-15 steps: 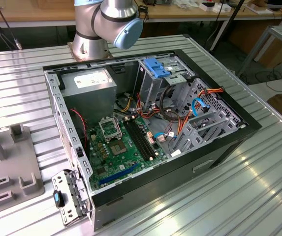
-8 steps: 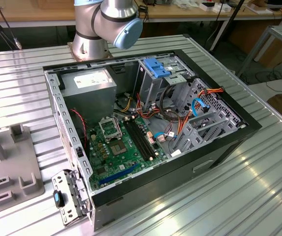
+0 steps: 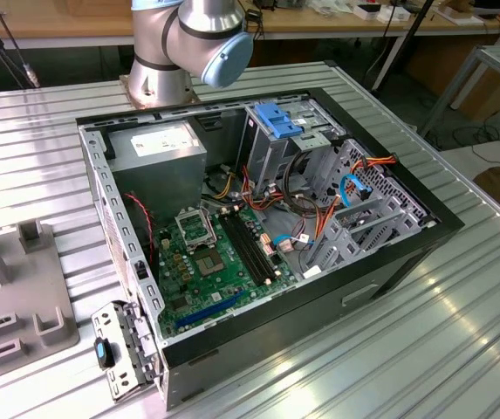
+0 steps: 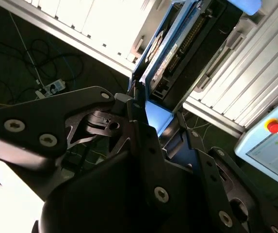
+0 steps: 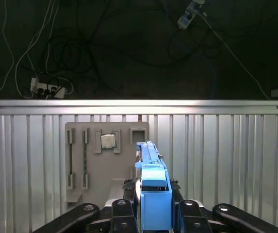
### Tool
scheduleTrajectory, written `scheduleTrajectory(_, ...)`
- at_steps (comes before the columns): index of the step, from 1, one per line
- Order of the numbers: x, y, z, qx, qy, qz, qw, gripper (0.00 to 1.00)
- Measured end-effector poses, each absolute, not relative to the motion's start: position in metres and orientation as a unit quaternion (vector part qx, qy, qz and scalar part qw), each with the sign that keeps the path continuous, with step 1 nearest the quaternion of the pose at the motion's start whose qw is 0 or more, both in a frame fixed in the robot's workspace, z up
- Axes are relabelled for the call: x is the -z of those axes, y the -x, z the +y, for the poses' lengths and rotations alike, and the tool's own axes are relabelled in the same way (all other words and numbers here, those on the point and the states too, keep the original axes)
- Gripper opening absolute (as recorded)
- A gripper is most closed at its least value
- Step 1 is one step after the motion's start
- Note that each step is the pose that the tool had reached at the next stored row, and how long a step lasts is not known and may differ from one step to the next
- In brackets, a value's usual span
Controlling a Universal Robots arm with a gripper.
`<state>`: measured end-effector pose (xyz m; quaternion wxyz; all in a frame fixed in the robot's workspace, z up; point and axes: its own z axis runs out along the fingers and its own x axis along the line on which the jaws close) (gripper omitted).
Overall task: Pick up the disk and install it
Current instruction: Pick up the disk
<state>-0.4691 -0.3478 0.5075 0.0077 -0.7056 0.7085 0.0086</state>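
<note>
- While the gripper [image 5: 153, 190] is clamped on the flat grey-metal disk with blue plastic side rails [image 5: 151, 162], the step in hand looks like the carry towards the bay.
- Pincer state: narrow, fingers closed on the disk's two faces, one each side. The second wrist view also shows the fingers [image 4: 135, 104] pinching at the blue rail end.
- Disk position: held on edge and centred between the fingers, sticking out past the tips. It is clear of the ribbed aluminium table [image 5: 226, 160], above the edge of the grey moulded fixture tray [image 5: 107, 170].
- To do it well, my read: hold the disk square in the jaws with no twist, and move slowly so it can't slip.
- Watch the orange and red cables and the metal cage with blue handle [image 3: 277, 122] inside the open black computer case [image 3: 319, 305]. They are snag risks.
</note>
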Motion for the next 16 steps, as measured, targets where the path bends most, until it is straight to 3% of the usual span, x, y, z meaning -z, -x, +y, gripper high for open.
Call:
scheduleTrajectory(7,-0.518,0.469,-0.348,-0.009,0.706,0.709,0.008,0.37)
scheduleTrajectory(9,-0.538,0.469,-0.348,-0.009,0.706,0.708,0.008,0.37)
scheduleTrajectory(16,-0.539,0.45,-0.347,-0.009,0.706,0.708,0.008,0.37)
